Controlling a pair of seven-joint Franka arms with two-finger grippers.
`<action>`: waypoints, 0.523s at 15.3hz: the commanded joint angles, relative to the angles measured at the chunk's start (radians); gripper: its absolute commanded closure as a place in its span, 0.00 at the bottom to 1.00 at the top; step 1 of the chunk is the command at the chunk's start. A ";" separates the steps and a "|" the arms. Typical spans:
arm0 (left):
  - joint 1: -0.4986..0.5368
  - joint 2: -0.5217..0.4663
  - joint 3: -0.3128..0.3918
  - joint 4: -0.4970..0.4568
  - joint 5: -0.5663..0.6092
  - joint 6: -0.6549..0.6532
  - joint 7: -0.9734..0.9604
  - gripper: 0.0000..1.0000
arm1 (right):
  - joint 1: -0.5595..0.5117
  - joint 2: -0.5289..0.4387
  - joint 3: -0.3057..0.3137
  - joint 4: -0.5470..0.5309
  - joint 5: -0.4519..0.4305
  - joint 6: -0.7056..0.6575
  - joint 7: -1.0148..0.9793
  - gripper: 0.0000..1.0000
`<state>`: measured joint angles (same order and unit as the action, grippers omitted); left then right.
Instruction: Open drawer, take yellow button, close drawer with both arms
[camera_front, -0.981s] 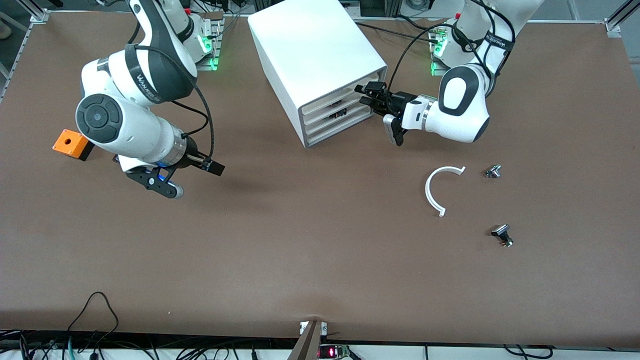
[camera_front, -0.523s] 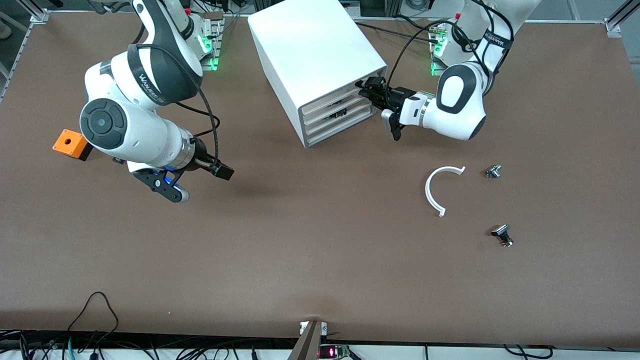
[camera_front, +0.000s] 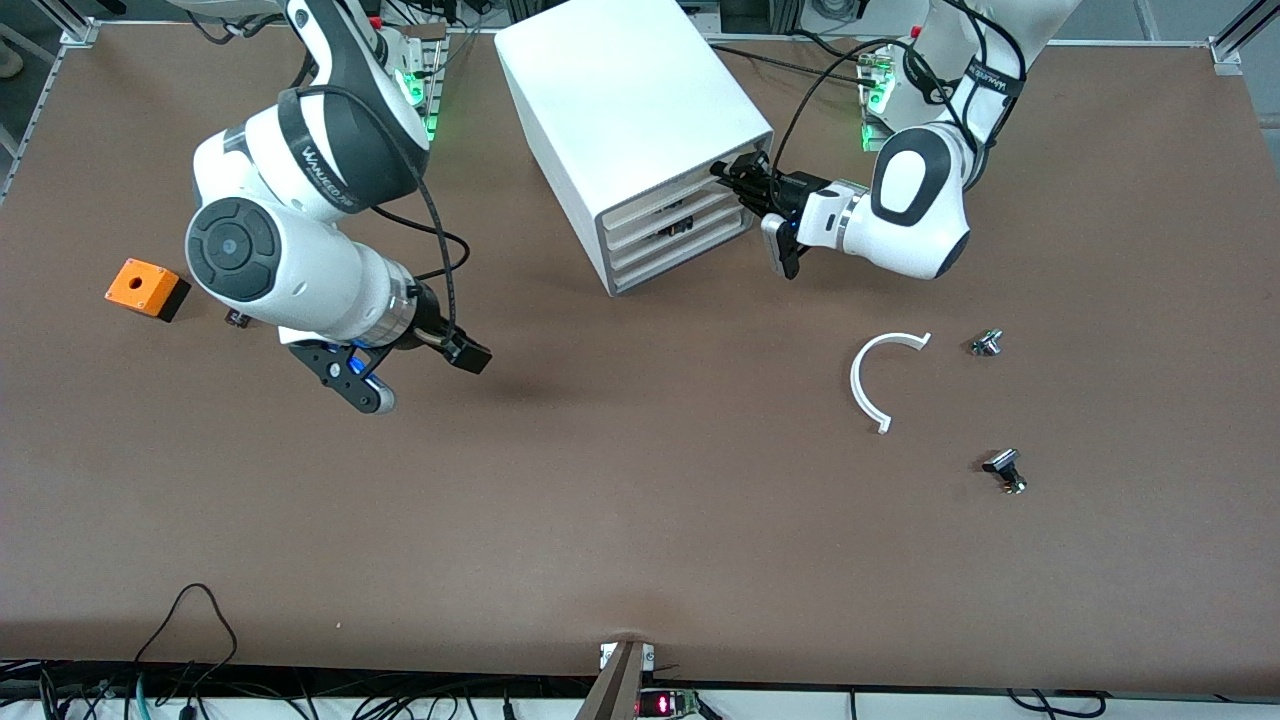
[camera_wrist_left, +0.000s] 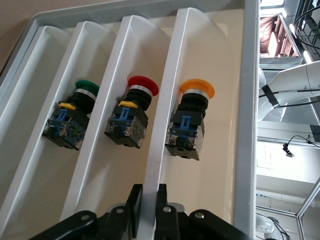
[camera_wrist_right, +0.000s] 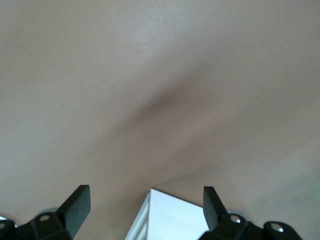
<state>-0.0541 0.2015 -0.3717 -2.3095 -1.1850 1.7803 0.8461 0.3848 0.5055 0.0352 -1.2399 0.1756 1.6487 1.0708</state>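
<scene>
The white drawer cabinet (camera_front: 620, 100) stands near the robots' bases, with three stacked drawers (camera_front: 672, 232) in its face. My left gripper (camera_front: 735, 180) is at the drawer face, at its end toward the left arm. In the left wrist view the left gripper (camera_wrist_left: 148, 192) is shut on a thin white drawer lip (camera_wrist_left: 160, 145). The button (camera_wrist_left: 197, 89), orange-yellow cap on a black body, lies in the drawer beside that lip. My right gripper (camera_front: 420, 375) hangs open and empty over bare table; the right wrist view shows the right gripper (camera_wrist_right: 145, 205) with the cabinet's corner (camera_wrist_right: 167, 217).
A green-capped button (camera_wrist_left: 86, 86) and a red-capped one (camera_wrist_left: 143, 85) lie in the other two drawers. An orange box (camera_front: 140, 285) sits toward the right arm's end. A white curved piece (camera_front: 868, 385) and two small black-and-silver parts (camera_front: 987, 343) (camera_front: 1005, 470) lie toward the left arm's end.
The left gripper has moved in to the drawer face and shut on the lip. The right arm has swung its open gripper toward the middle of the table.
</scene>
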 joint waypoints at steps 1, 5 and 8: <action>0.017 -0.024 -0.003 -0.001 -0.015 -0.007 -0.016 1.00 | 0.031 0.059 -0.003 0.102 0.015 -0.029 0.081 0.00; 0.056 0.024 0.005 0.037 0.028 -0.007 -0.016 1.00 | 0.061 0.088 -0.003 0.151 0.016 -0.020 0.164 0.00; 0.103 0.127 0.007 0.142 0.140 -0.004 -0.021 1.00 | 0.072 0.106 0.006 0.183 0.016 -0.010 0.225 0.00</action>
<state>-0.0052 0.2293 -0.3697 -2.2732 -1.1349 1.7794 0.8504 0.4488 0.5754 0.0372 -1.1276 0.1757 1.6496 1.2447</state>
